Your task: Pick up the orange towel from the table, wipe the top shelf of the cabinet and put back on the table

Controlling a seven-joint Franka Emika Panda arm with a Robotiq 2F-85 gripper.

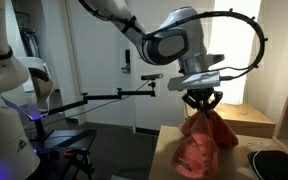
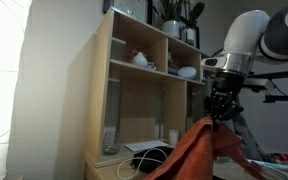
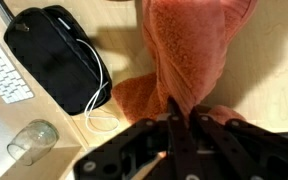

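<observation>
We have the orange towel (image 1: 205, 140) clamped in our gripper (image 1: 201, 101), draped straight below it down to the table (image 3: 274, 60). A black pouch (image 3: 54, 55) sits just beside it and the cabinet (image 2: 134, 85) is nearby.

**A Bright Room With Wood Furniture**

A tall wooden cabinet (image 2: 99, 100) with open shelves stands by a white wall (image 2: 9, 90), bright with light. The desk (image 1: 166, 150) is pale wood too. Behind it are a white door (image 1: 99, 50) and a glowing window (image 1: 242, 70).
</observation>
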